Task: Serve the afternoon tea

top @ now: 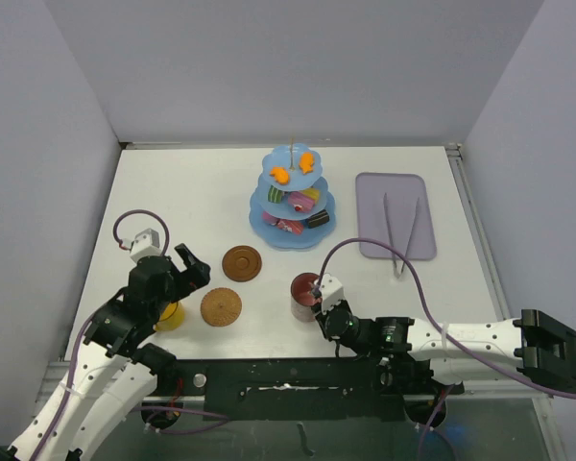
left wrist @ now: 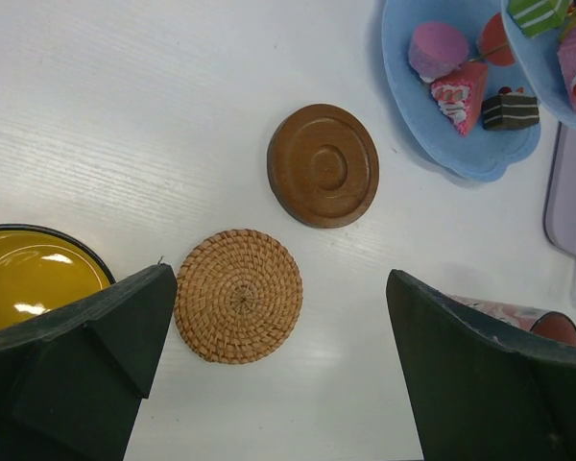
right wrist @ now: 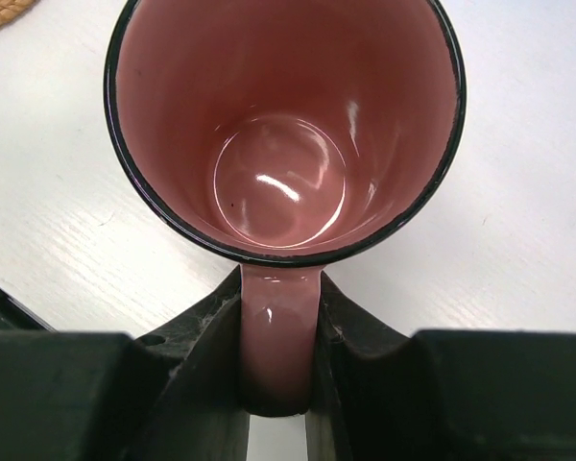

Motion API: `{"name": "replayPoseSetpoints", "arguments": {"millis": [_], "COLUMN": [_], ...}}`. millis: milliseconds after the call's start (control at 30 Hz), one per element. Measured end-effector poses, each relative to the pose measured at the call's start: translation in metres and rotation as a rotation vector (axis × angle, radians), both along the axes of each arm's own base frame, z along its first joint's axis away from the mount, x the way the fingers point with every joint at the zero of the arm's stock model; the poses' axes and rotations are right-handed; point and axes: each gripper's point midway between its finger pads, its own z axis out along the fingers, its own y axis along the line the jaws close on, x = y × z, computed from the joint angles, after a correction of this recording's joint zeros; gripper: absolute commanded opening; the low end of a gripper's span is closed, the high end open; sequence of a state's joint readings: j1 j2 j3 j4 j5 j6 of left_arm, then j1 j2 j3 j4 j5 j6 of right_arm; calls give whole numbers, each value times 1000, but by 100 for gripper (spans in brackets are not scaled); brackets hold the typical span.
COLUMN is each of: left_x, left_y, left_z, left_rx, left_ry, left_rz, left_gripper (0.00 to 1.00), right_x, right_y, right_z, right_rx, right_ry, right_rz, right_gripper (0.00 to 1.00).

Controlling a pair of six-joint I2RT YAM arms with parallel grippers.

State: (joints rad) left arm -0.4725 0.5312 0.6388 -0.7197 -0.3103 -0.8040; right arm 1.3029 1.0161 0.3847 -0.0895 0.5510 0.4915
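Grip check from my end: the right gripper (right wrist: 278, 370) is clamped on the handle of the dark-red mug (right wrist: 288, 144), one finger on each side of it, and the wrist cam looks straight down into the cup. The mug is upright near the near edge of the tabletop (top: 173, 192), roughly at its middle, though I honestly can't tell if the base is touching the surface. The left gripper (left wrist: 283, 331) has its jaws spread wide with nothing between them, hanging over the near-left part of the tabletop. The yellow mug (left wrist: 34, 274) sits by the near-left corner, partly hidden behind the left finger. Just beside it toward the middle is the woven coaster (left wrist: 238, 295), and the wooden coaster (left wrist: 324, 165) is a bit farther back, close to it but not touching. Both are bare. The light-blue three-tier stand (top: 259, 226) is toward the far edge, around the middle, loaded with toy cakes (top: 302, 202). Over toward the right edge, the lilac tray (top: 374, 192) has the metal tongs (top: 403, 235) lying on it.
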Motion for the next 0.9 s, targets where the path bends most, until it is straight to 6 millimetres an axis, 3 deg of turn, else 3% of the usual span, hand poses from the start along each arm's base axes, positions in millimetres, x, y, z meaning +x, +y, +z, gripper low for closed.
{"name": "replayPoseSetpoints", "arguments": {"millis": [300,500,767,900], "left_x": [0,-1,-1,-1], "left_y": [0,1,8,9], "left_z": [-2,2,10,10], "left_rx": [2,-4,-5,-2], "left_ry": [2,-20,-62,-66], "left_rz": [-1,3,31,40], "left_gripper": [91,91,91,91], "right_x": [8,24,51,68], "right_y": [2,18,37,60], "right_z": [11,28,28,31], "right_rx": [-38,-25,10,12], "right_ry": [-48,-109,-108,-108], "right_rz": [-2,-26,-73,-72], "right_gripper": [0,0,0,0]}}
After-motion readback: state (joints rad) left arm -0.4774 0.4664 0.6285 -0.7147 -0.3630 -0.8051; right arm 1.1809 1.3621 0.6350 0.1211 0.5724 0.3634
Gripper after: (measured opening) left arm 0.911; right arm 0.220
